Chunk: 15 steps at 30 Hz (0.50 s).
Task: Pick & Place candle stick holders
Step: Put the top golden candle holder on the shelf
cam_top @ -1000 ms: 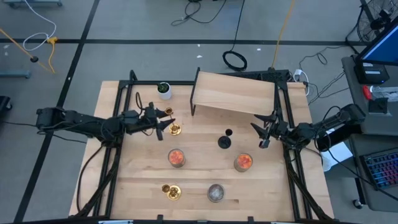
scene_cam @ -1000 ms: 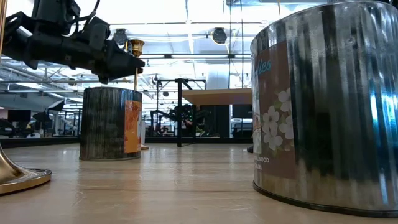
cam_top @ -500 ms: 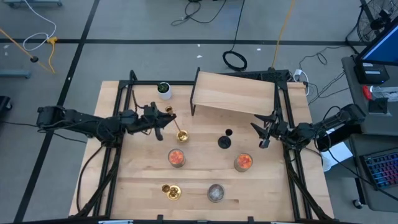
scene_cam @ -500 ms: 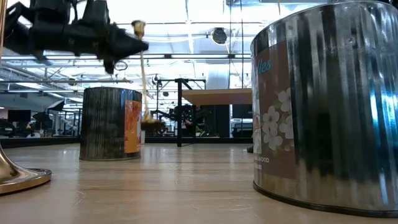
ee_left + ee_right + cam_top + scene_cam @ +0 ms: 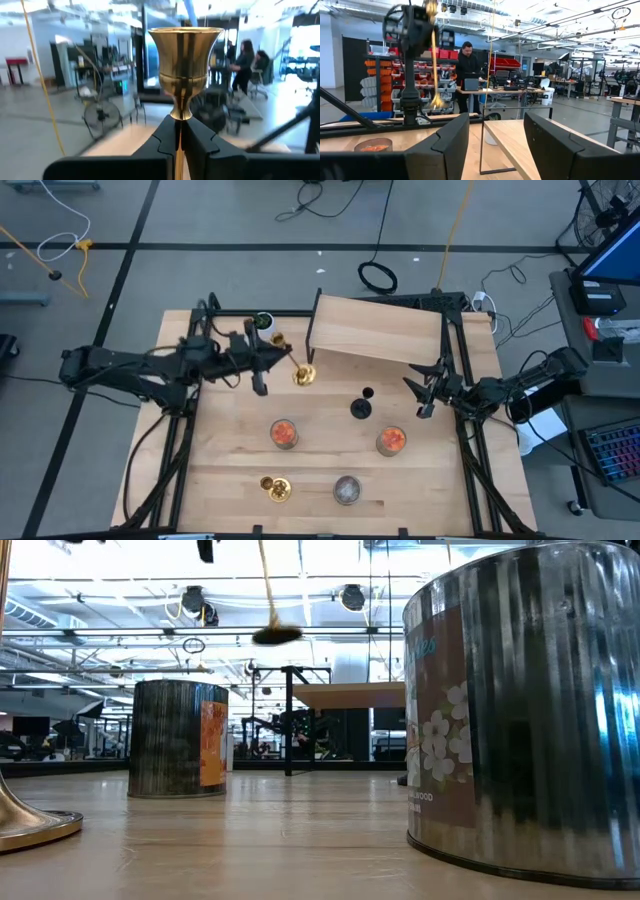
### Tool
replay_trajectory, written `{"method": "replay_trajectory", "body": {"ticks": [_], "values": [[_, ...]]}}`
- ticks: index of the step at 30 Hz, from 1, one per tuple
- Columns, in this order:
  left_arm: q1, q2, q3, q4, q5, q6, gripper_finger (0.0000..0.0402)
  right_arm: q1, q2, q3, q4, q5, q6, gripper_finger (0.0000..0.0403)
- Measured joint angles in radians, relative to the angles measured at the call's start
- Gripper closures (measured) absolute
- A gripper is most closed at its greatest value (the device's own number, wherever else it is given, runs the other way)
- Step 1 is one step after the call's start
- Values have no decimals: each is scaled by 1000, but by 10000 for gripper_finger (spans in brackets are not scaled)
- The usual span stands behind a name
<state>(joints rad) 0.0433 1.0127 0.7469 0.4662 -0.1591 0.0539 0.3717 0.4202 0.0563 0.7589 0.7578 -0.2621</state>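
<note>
While your left gripper [image 5: 272, 355] was low over the boards a second ago with the slim shiny gold stemmed candle holder [image 5: 292, 360] standing beside it, that holder is now clear of the wooden table [image 5: 320, 480]. The low view shows its round foot [image 5: 277, 636] hanging in the air well above the surface. From overhead the holder lies tilted, cup end in the gripper and foot out toward the raised wooden shelf [image 5: 378, 330] at the back. In the left wrist view the two dark fingers [image 5: 162, 142] are clamped on the thin stem just under the cup, so you have a firm-looking pinch.

By my reading, the pick is done for this piece and the carry has begun; the shelf seems the likely drop spot, though the task does not say so. A swinging foot could clip the shelf edge, so bring it upright first.

Your right gripper [image 5: 428, 392] waits near the table's right rail, fingers spread apart and empty. Everything else waits on the boards:
- second gold holder [image 5: 275, 488], near the front edge
- clear-grey glass jar [image 5: 346, 490], beside it
- two orange-red jars [image 5: 284, 432] [image 5: 391, 441], mid-table
- small black stemmed holder [image 5: 362, 406], between them and the shelf
</note>
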Motion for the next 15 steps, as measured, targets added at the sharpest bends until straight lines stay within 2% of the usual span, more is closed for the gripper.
{"method": "replay_trajectory", "body": {"ticks": [5,12,15], "values": [[71,72,98,-19,35,18,375,0,0,0,1,0,0,216],[199,272,244,8,187,16,385,0,0,0,1,0,8,216],[247,364,312,7,195,12,374,0,0,0,1,0,24,219]]}}
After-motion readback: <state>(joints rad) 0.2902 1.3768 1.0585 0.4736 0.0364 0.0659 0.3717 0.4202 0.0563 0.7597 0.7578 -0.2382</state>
